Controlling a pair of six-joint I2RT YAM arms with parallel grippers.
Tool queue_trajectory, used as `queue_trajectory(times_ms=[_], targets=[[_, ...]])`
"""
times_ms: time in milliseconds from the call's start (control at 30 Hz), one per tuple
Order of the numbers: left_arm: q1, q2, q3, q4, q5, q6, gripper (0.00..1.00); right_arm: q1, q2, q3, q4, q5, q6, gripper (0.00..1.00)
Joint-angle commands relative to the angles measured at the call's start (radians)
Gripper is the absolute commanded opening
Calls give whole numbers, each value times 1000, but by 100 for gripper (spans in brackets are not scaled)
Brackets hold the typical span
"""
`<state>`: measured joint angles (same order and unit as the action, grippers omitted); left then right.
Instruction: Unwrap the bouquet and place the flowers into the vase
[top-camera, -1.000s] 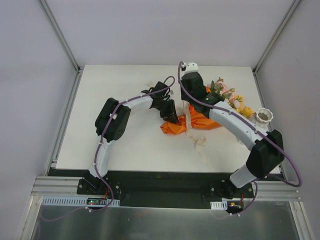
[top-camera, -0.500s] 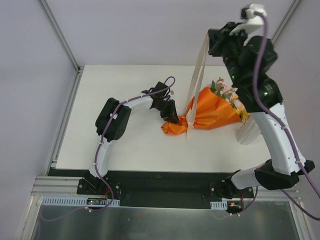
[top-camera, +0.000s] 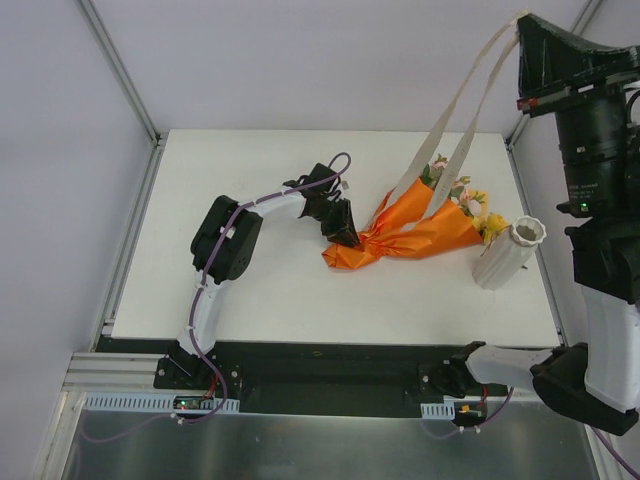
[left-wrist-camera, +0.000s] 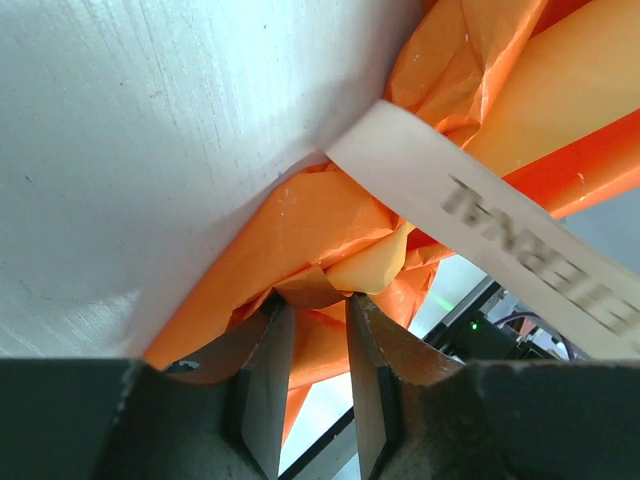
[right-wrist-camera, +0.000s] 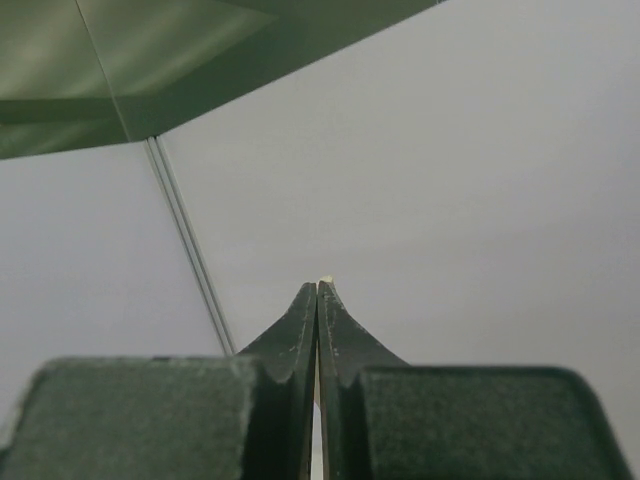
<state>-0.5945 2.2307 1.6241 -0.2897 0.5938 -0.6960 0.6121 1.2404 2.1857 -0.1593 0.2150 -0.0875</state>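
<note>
From my station, the white desk (top-camera: 280, 300) fills most of the top view. My right arm (top-camera: 600, 150) stands tall at the right edge, reaching well above the desk. My left arm (top-camera: 225, 240) bends low across the left half.

The bouquet (top-camera: 420, 230) lies on its side right of the desk's middle, with its narrow tail pointing left and its open end pointing right. Its orange paper (top-camera: 415, 235) is wrapped around the stems, creased and bunched at the tail.

Two cream ribbon (top-camera: 465, 100) strands run taut from the bouquet's waist up to the top right. In the left wrist view a strand crosses the paper, with blurred print on it.

The vase (top-camera: 508, 255) stands near the desk's right edge, just beside the bouquet's open end. The flowers (top-camera: 455, 192) poke out of the paper there, pink and yellow heads with green leaves, and none are in the vase.

The left claw (left-wrist-camera: 318, 300) is narrow and pinches a fold of paper at the tail. The right claw (right-wrist-camera: 318, 290) is pressed tight, gripping the ribbon's upper end, and a cream sliver shows at its tips.
</note>
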Motion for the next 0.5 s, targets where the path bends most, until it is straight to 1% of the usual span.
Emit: queue_trajectory(times_ms=[0,100,133,167,200,233,267,300,333,367,400,467], targets=[[-10,-40,-9,-26,-34,39,29,0,-76,-185,27,-40,34,1],[-11,-92,-3,-26,-8,44,33,0,-172,-312,23,-65,37,0],[-11,-127,0,-26,3,44,34,-2,-227,-417,21,-63,32,1],[-11,-149,2,-26,21,46,36,-2,-255,-466,21,-60,28,0],[-11,-201,0,-25,24,47,37,0,-281,-512,17,-37,17,0],[-11,-230,-10,-25,23,52,37,0,-326,-603,4,-22,11,1],[-10,-262,-19,-28,21,55,40,0,-344,-639,-8,-6,5,0],[-7,-331,-32,-26,23,59,42,-2,-358,-673,-25,26,-1,0],[-4,-370,-77,-26,20,67,43,0,-381,-719,-57,33,-4,0],[-2,-409,-107,-25,17,72,47,-3,-387,-739,-72,38,-6,0],[-1,-495,-140,-26,15,76,50,-2,-394,-753,-83,38,-5,0],[-1,-587,-248,-23,9,104,56,-2,-403,-780,-112,21,-8,0]])
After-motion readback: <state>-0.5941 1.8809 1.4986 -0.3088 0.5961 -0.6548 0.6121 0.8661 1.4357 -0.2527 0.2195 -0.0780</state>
